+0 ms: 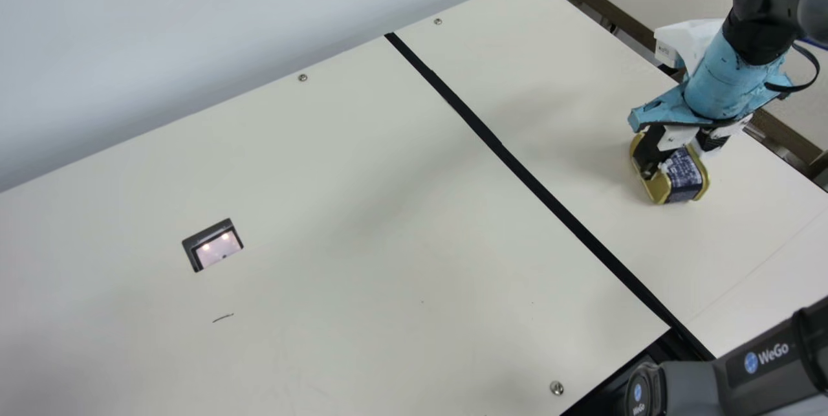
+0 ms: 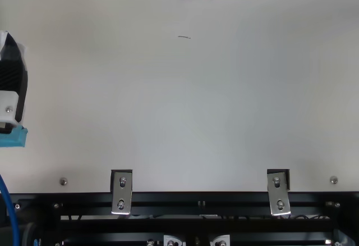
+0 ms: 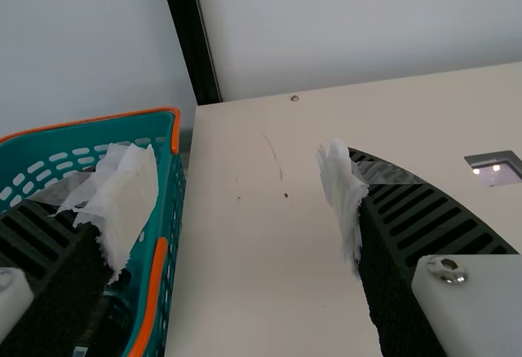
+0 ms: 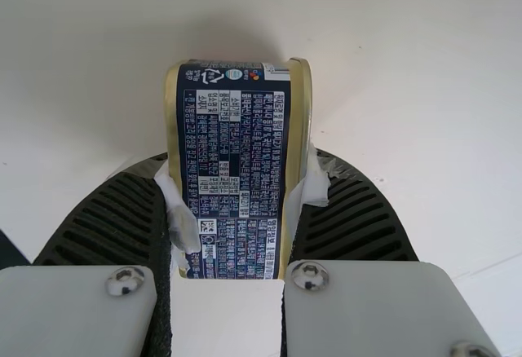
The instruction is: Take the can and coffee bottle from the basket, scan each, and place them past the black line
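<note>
Can (image 4: 241, 178), gold-rimmed with a dark printed label, is gripped between the two ribbed fingers of the right gripper (image 1: 676, 167), which close on its sides, on the right arm's side of the black line (image 1: 517, 165); contact with the table (image 1: 362, 222) cannot be determined. Empty, the left gripper (image 2: 13, 83) stands wide open near the green basket (image 3: 153, 300).

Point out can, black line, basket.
Can (image 4: 235, 169), right wrist view, on its dark label.
Black line (image 1: 550, 198), main view, about midway along it.
Basket (image 3: 153, 292), left wrist view, on its orange rim.
</note>
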